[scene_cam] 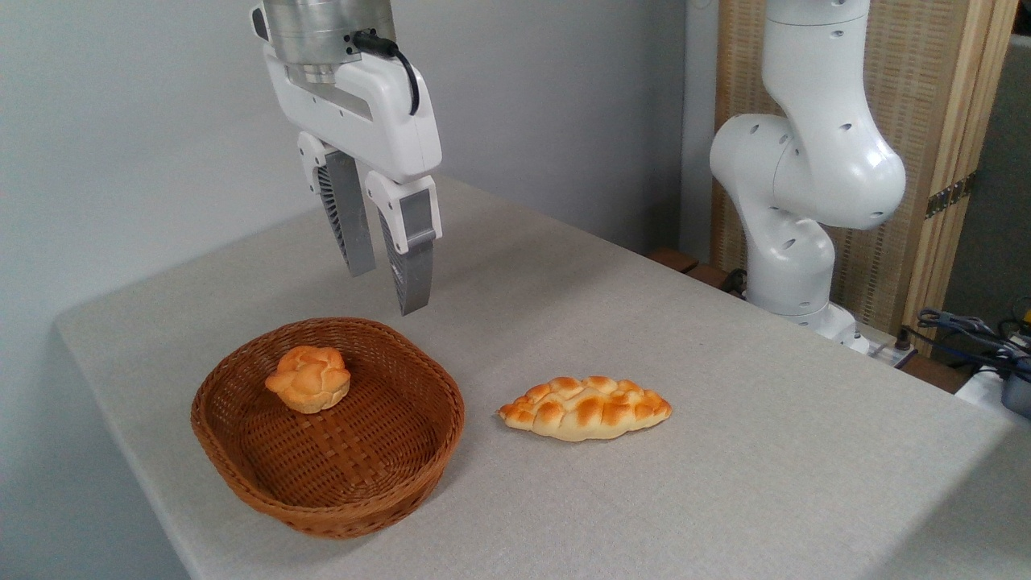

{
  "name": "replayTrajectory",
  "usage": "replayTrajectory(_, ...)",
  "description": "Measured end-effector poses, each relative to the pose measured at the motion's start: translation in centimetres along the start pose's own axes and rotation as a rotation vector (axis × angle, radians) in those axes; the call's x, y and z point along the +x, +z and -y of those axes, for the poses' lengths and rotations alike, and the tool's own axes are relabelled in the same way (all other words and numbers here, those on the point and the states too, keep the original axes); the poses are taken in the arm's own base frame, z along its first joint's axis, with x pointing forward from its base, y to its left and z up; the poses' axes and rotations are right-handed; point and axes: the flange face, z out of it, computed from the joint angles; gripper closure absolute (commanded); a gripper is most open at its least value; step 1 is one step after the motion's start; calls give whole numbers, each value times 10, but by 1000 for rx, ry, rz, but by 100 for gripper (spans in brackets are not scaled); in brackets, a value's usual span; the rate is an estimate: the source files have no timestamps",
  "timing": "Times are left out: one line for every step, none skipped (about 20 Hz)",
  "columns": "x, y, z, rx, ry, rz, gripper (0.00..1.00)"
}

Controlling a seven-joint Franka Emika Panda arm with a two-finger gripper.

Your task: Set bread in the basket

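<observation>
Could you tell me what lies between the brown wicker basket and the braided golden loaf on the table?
Nothing: in the camera view, only bare grey tablecloth separates the oval brown woven wicker basket from the long braided golden loaf.

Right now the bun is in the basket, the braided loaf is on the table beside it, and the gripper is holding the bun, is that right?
Not quite. The camera view shows the gripper hanging above the basket, holding nothing, with a gap between its fingers. The bun lies inside the basket and the braided loaf is on the table beside it, as you said.
</observation>
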Motion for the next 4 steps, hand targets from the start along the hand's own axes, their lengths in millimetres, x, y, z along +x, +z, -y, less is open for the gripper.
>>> replayTrajectory(0, 0, 0, 0, -2, 0, 0)
replayTrajectory(0, 0, 0, -2, -3, 2, 0)
replayTrajectory(0, 1, 0, -3, -3, 4, 0)
replayTrajectory(0, 1, 0, -4, -4, 5, 0)
